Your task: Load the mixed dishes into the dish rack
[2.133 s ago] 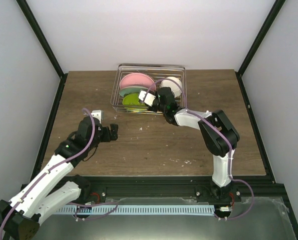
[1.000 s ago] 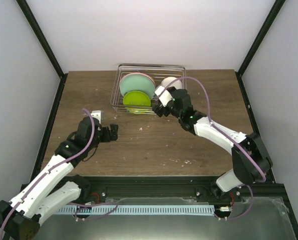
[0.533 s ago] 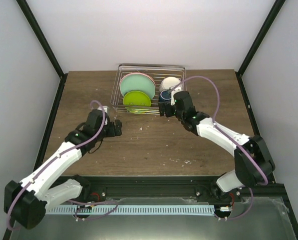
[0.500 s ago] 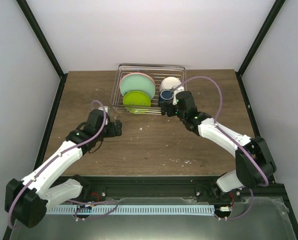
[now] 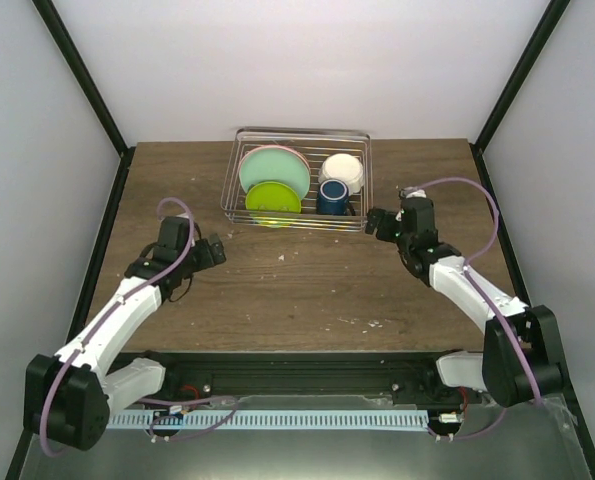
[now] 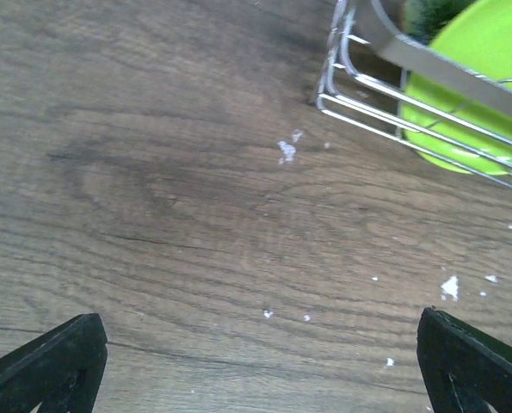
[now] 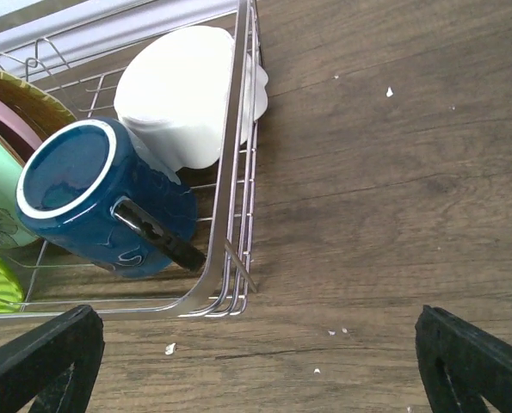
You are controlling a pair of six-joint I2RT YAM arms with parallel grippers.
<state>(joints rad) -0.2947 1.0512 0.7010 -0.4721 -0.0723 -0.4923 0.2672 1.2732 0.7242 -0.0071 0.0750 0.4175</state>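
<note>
Task looks complete: all 5 dishes sit in the rack (image 5: pixel 366 178) at the far centre of the table (image 5: pixel 297 290). Mint plate (image 5: pixel 273 167) stands on edge at left, the pink plate (image 7: pixel 15 129) close behind it showing only a rim, and the lime plate (image 5: pixel 273 199) stands on edge in front. Mug (image 5: pixel 332 196) is mouth-down at near right, touching the bowl (image 5: pixel 343 170), which leans on the right wall. Left fingers (image 6: pixel 49 361) are spread wide and empty over bare table off the rack's near-left corner, with the lime plate beyond them behind the wires. Right fingers (image 7: pixel 45 357) are likewise wide and empty, near the rack's right side and clear of the wires, with mug and bowl ahead-left. Handling, judged: plates are stiff, smooth and likely slippery, so pinch at the ribbed rim. The mug is heavier and glazed, so take its wall or the handle, which faces the near-right corner. The bowl looks chip-prone, so grip its scalloped rim gently.
</note>
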